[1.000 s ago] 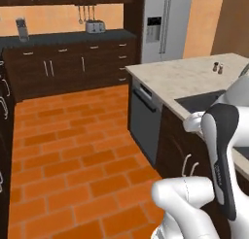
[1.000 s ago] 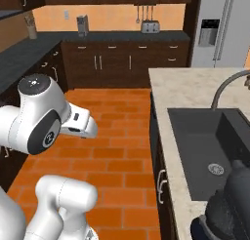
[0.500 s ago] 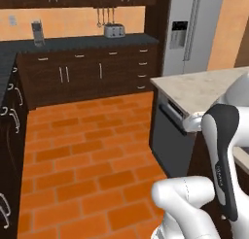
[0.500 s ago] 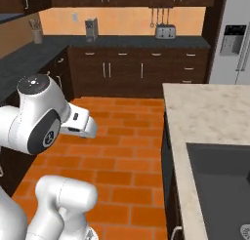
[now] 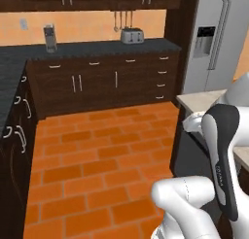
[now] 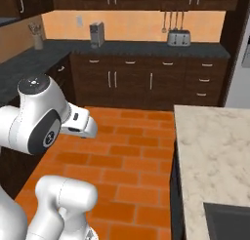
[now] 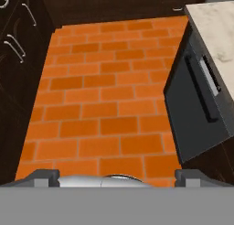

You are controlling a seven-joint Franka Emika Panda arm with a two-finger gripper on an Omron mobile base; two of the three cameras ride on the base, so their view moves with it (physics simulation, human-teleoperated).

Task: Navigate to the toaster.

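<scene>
The toaster (image 5: 132, 36) is a small shiny silver box standing on the dark back counter, under hanging utensils; in the right base view the toaster (image 6: 178, 37) sits toward the right end of that counter. It is far across the orange brick floor from me. My gripper (image 7: 116, 177) points down at the floor, its fingertips (image 7: 45, 176) wide apart, open with nothing between them. The arm is folded close to the base.
A marble-topped island (image 6: 215, 151) with a dark dishwasher front (image 7: 196, 100) stands to my right. Dark cabinets (image 5: 97, 82) line the back wall and the left side. A steel fridge (image 5: 214, 43) is at back right. A grey canister (image 5: 49, 37) stands on the counter. The brick floor (image 5: 97, 150) runs open ahead.
The whole picture has shifted: the base has driven and turned, so the back counter and toaster look nearer and more central, and the island's sink has slid mostly out of sight. The arm's pose is unchanged.
</scene>
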